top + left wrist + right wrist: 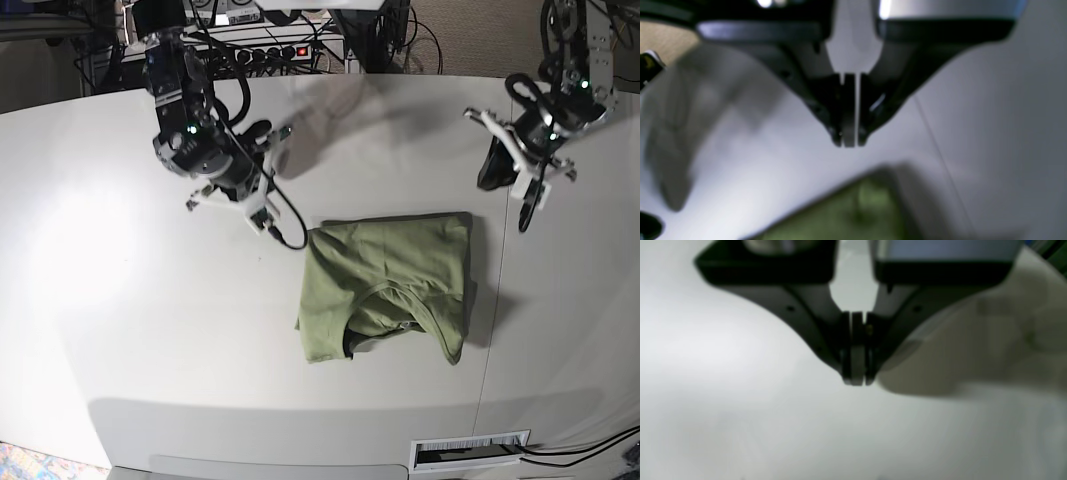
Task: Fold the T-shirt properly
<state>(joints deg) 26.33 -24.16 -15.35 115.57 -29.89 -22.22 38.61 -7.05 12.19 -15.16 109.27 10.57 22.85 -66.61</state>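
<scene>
The olive-green T-shirt (pixel 385 285) lies folded into a rough rectangle in the middle of the white table (pixel 120 300), neckline toward the front. A blurred corner of it shows at the bottom of the left wrist view (pixel 846 213). My left gripper (pixel 527 218) (pixel 849 141) hangs above bare table just right of the shirt's far right corner, jaws together, holding nothing. My right gripper (pixel 268 222) (pixel 857 380) hangs just left of the shirt's far left corner, jaws together and empty. The right wrist view shows only bare table, no shirt.
A power strip and cables (pixel 270 45) sit behind the table's far edge. A seam (pixel 488 340) runs across the table right of the shirt. A white slotted vent (pixel 470 452) lies at the front edge.
</scene>
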